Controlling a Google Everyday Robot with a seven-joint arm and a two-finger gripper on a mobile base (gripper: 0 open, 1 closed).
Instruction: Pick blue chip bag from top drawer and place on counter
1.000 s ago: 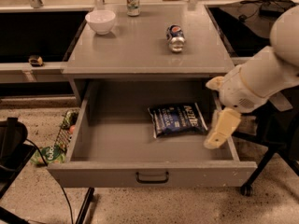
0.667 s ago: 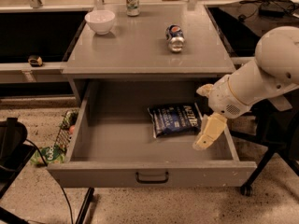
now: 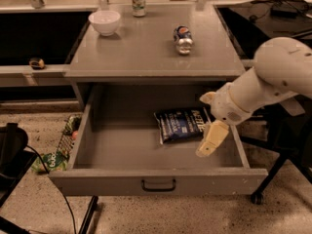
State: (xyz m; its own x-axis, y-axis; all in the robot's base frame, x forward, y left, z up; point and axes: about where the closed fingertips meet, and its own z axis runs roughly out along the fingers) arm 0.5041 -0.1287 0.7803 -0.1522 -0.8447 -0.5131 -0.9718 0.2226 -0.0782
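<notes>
Basically lining up the grab: gripper (image 3: 204,126) hanging inside top drawer (image 3: 122,147), jaws gaping wide and empty, blue chip bag (image 3: 181,124) just beside them; probably needing to close in next.

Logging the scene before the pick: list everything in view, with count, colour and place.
top drawer: one, grey, pulled open
blue chip bag: one, dark blue, in the drawer, right of middle
counter: one, grey, above the drawer
bowl: one, white, counter's back left
upright can: one, green and white, counter's back edge
soda can: one, blue, lying on the counter
gripper: one, tan, jaws apart, at the bag's right end
</notes>
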